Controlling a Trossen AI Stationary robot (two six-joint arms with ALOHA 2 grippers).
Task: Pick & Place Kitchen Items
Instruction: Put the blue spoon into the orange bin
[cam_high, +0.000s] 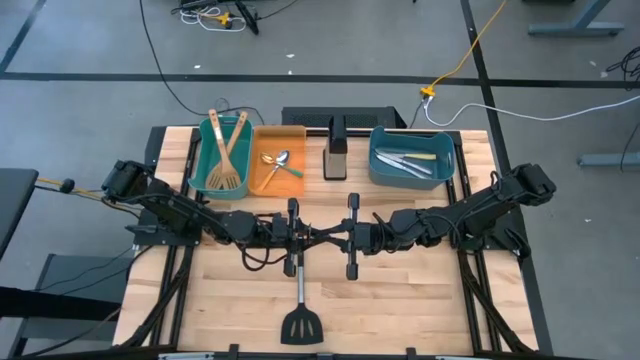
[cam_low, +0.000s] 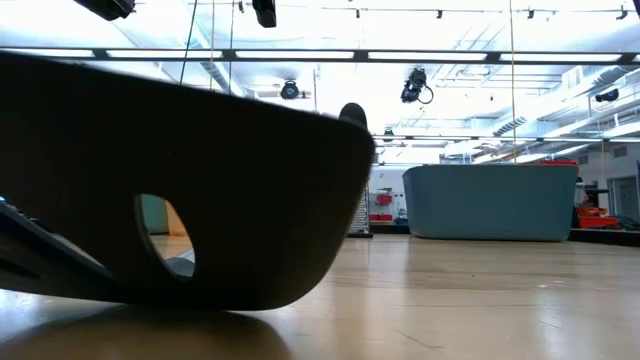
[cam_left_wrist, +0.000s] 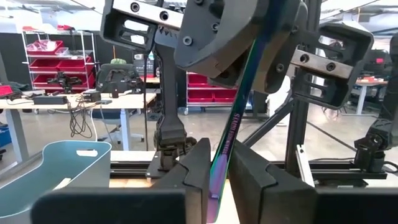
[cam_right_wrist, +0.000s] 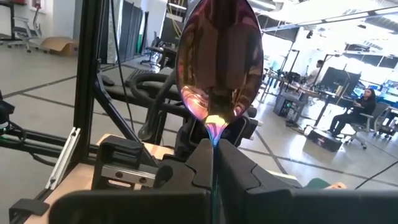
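A: Left end effector (cam_left_wrist: 219, 180), right end effector (cam_right_wrist: 213, 177)?
B: Both closed on one iridescent spoon (cam_right_wrist: 217, 68), mid-handover.
A: Progress?
B: Bins (cam_high: 225, 155) hold most utensils; the turner (cam_high: 300, 305) lies on the counter (cam_high: 420, 310) just below both.

- Bright ceiling strip lights (cam_low: 330, 54) flood the low view with glare.
- The black turner head (cam_low: 180, 190) looms near, dark, soft-edged.
- The spoon bowl (cam_right_wrist: 219, 59) mirrors pink-violet light.
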